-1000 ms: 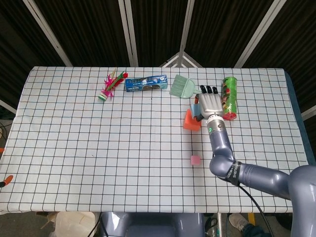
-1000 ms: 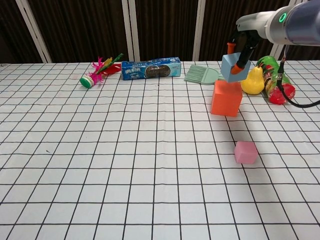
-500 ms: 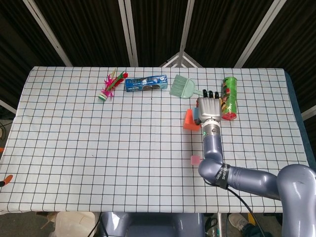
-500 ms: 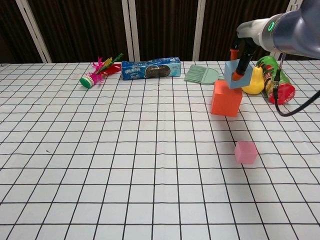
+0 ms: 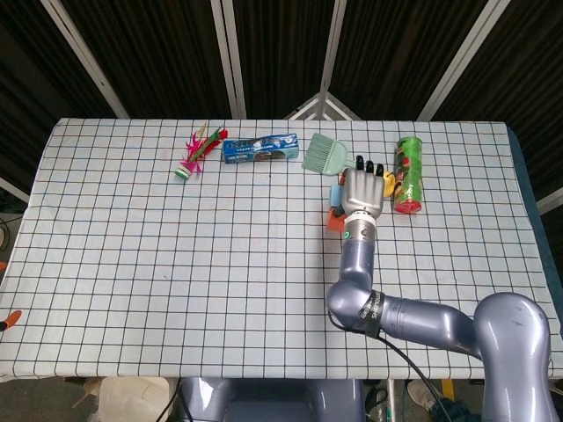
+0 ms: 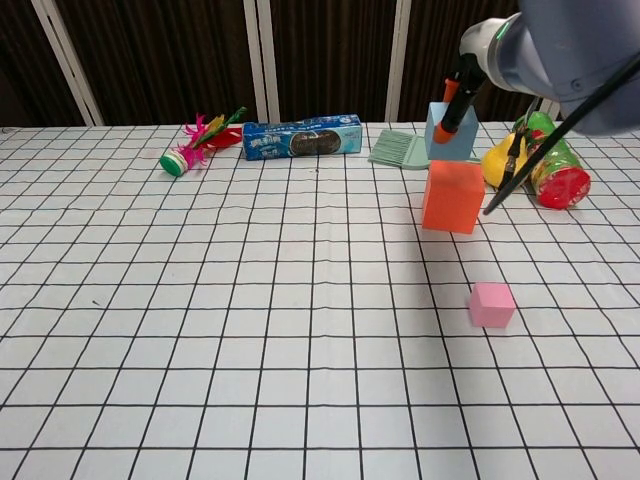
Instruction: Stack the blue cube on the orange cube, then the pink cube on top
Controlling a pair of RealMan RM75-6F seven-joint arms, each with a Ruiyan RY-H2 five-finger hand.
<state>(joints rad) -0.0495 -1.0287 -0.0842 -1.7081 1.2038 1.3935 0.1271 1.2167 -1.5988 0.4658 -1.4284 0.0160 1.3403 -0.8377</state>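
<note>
The blue cube [image 6: 451, 131], held by the right robot hand [image 5: 361, 190], was best squared over the orange cube [image 6: 452, 196] before release.

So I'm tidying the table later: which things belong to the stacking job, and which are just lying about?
In the job: blue cube, held by the right hand; orange cube; pink cube.

Lying about: shuttlecock, biscuit pack, green brush, yellow pear, crisp tube.
</note>
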